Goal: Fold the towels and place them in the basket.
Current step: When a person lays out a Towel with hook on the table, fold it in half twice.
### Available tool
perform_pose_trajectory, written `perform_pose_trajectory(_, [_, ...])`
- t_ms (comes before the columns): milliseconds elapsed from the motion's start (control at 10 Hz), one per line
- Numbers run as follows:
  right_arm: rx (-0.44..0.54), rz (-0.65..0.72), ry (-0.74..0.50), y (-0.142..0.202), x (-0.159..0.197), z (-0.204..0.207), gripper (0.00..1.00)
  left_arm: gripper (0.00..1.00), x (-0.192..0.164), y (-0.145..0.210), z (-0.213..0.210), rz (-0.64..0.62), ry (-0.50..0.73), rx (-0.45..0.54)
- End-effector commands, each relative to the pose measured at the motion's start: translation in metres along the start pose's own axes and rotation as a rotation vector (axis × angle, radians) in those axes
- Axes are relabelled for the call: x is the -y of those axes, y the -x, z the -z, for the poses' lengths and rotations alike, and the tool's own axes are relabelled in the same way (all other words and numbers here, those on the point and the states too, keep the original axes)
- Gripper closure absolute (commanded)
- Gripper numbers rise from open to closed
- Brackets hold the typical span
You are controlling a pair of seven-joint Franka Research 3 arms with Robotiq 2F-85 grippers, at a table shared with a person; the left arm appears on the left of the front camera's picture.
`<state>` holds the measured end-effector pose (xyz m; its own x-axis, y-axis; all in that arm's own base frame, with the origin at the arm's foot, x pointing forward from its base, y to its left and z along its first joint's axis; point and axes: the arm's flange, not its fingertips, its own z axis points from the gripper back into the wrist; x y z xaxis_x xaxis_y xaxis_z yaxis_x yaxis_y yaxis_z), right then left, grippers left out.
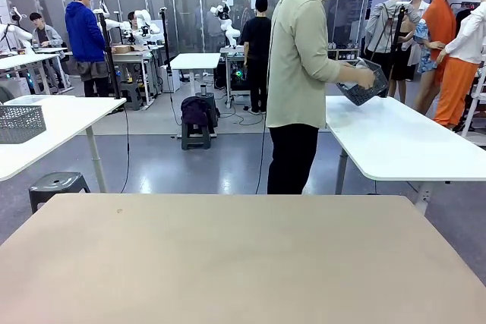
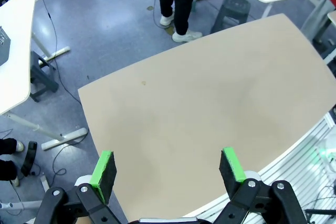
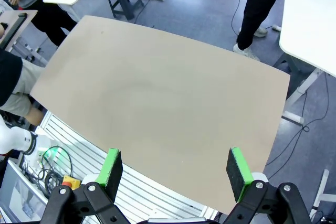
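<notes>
- Folding station, before the first fold: the person stands just beyond the far edge of the bench. They are turned toward a white table on the robot's right.
- The dark mesh basket is tilted in the person's hand, just above that white table's far left corner and well apart from the bench.
- The towels cannot be placed with certainty. A pale patch at the basket's rim may be cloth, but it is too small to tell.
- The left claw hangs high over the bench's near edge. Its green pads are spread as wide as they go, with nothing between them.
- The right claw matches it above the same edge, jaws fully apart and holding nothing.
- Step in hand, as a judgement: supplies are being fetched, and no folding has begun.
- The next move appears to call for a towel laid flat on the bench within reach of both arms, and the basket set down near an edge. Each claw could then come down on a towel corner.
- Hard to make out: what lies inside the basket, and the grip of the person's far hand behind it.
- Cut off: a second mesh basket sits on another white table at the left, sliced by the picture's edge.
</notes>
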<state>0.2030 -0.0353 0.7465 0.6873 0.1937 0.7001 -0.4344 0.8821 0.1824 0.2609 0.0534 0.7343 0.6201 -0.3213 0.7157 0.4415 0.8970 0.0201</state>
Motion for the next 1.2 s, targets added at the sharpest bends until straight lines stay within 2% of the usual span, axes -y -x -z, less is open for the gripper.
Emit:
perform_pose_trajectory(0, [0.001,0.002,0.004,0.0001,-0.0006,-0.0008,0.00,0.00,0.0004,-0.0003,-0.0002,-0.001,0.004,0.003])
perform_pose_trajectory(1100, [0.001,0.002,0.004,0.0001,-0.0006,-0.0008,0.00,0.00,0.0004,-0.0003,-0.0002,-0.001,0.004,0.003])
